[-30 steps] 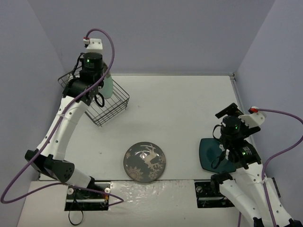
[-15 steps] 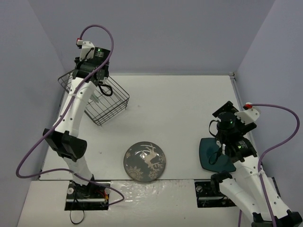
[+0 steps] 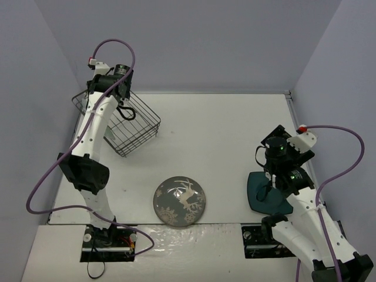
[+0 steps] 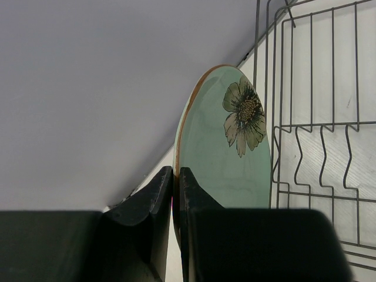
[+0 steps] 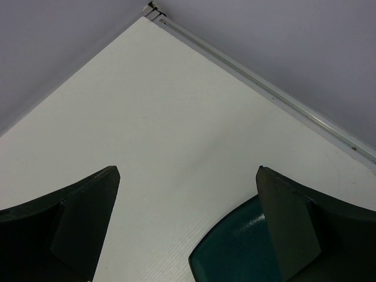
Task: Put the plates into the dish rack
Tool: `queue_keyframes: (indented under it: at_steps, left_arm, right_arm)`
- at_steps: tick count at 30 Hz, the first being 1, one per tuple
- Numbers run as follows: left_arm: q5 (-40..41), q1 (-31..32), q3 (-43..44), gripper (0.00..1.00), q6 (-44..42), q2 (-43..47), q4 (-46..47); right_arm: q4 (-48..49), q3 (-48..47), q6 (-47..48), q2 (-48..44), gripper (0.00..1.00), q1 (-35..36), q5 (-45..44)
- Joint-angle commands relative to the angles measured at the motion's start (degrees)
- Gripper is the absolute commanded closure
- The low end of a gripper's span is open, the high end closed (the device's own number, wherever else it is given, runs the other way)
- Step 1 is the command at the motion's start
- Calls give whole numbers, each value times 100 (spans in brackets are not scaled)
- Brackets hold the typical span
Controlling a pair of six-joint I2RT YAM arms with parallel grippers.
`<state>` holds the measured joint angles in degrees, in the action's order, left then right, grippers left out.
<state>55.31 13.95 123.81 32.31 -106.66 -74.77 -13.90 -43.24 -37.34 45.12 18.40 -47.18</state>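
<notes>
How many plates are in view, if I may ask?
3: the mint-green floral plate upright at the dish rack; the grey deer plate near-centre on the table; the dark teal plate near its right edge.

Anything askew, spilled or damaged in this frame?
Nothing stands out. The mint plate is upright on edge, pinched at its rim by the left fingers right beside the dish rack wires, as loading would need. The deer plate and teal plate lie flat on the table.

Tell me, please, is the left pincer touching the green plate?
Touching. The left wrist view shows the left pincer shut on the green plate, whose rim runs down between the closed jaws with no gap on either side.
</notes>
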Motion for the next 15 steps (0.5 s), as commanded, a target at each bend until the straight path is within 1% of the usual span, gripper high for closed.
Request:
queue_keyframes:
  at_steps: [1, 15]
  left_arm:
    - [506, -29, 407, 100, -167, 68, 89]
    - [549, -227, 1130, 100, -248, -877, -328]
  right_arm:
    - [327, -13, -80, -43, 0, -3, -371]
    - [292, -17, -71, -47, 0, 4, -449]
